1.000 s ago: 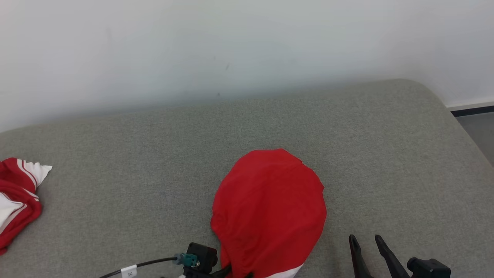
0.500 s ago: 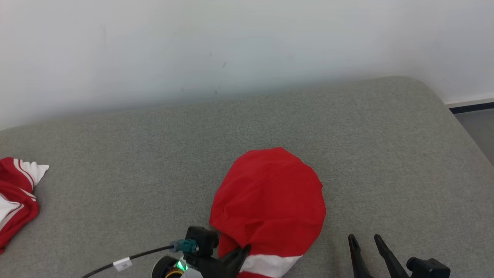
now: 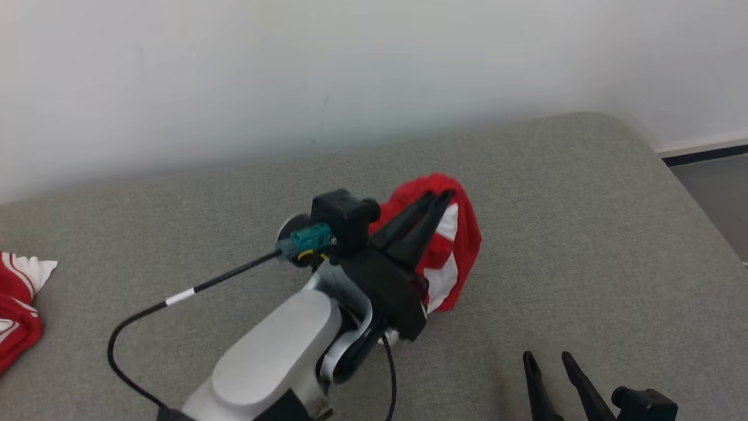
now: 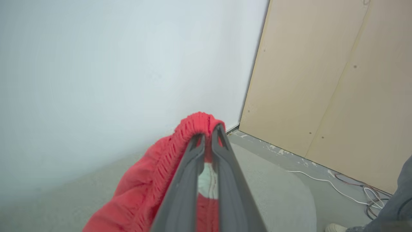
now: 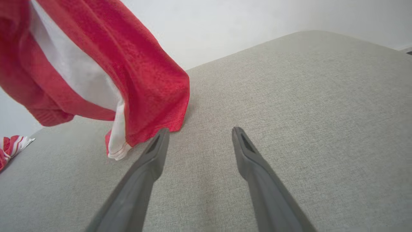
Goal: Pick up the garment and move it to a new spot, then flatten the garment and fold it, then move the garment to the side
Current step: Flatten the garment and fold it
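The garment (image 3: 461,234) is red with white stripes and hangs in the air over the grey cushion (image 3: 555,204), its lower edge close to the surface. My left gripper (image 3: 441,196) is shut on its gathered red waistband (image 4: 196,124), fingers pointing up and away. In the right wrist view the garment (image 5: 141,71) dangles at the upper left, its hem near the cushion. My right gripper (image 3: 546,361) stands open low at the front right with nothing between its fingers (image 5: 154,151), just right of the hanging cloth.
A second red and white garment (image 3: 17,304) lies crumpled at the cushion's far left edge. A white wall backs the cushion. To the right the cushion ends at a grey floor (image 4: 309,161) with cables, a beige panel and a person's shoe (image 4: 336,228).
My left gripper closed on the garment's near edge and rose up and away, lifting the flat garment off the cushion into a hanging bunch. The right gripper stayed put.
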You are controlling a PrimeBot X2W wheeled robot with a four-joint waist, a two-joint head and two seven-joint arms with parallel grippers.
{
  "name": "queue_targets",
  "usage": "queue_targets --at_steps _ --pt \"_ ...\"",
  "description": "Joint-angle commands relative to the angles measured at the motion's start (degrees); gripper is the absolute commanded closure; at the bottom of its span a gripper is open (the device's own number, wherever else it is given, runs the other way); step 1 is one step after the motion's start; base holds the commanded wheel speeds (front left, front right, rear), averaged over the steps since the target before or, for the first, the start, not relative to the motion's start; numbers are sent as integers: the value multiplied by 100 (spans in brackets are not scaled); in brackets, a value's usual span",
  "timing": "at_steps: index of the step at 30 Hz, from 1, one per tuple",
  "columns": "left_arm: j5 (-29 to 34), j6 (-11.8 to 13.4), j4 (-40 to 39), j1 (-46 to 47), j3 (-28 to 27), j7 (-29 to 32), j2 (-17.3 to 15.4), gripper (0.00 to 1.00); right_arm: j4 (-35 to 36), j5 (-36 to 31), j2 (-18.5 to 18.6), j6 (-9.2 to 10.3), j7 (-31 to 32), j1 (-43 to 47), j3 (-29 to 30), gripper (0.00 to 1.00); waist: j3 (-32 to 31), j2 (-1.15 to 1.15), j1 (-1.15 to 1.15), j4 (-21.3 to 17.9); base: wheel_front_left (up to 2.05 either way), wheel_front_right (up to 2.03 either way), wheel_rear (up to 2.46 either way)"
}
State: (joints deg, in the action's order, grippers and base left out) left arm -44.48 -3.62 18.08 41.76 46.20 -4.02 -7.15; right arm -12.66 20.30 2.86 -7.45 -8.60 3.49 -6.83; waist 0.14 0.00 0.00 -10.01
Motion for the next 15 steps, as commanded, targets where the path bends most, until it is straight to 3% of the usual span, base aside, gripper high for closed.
queue_targets --at_steps 1,6,9,15 --pt "59 29 0 172 -68 -74 53 100 -23 20 4 -8 -33 -26 9 0 20 0 0 -104 0 0 0" --pt "178 279 56 781 -299 -439 258 100 -55 3 4 -8 -65 0 26 0 50 0 0 -242 0 0 0" --pt "314 555 244 894 -359 -540 272 100 -48 -1 3 -8 -74 7 46 0 75 0 0 -248 0 0 0" --pt "443 1126 918 220 -184 -213 -55 100 -17 -1 3 -8 -70 -67 21 0 207 0 0 -1 0 0 0"
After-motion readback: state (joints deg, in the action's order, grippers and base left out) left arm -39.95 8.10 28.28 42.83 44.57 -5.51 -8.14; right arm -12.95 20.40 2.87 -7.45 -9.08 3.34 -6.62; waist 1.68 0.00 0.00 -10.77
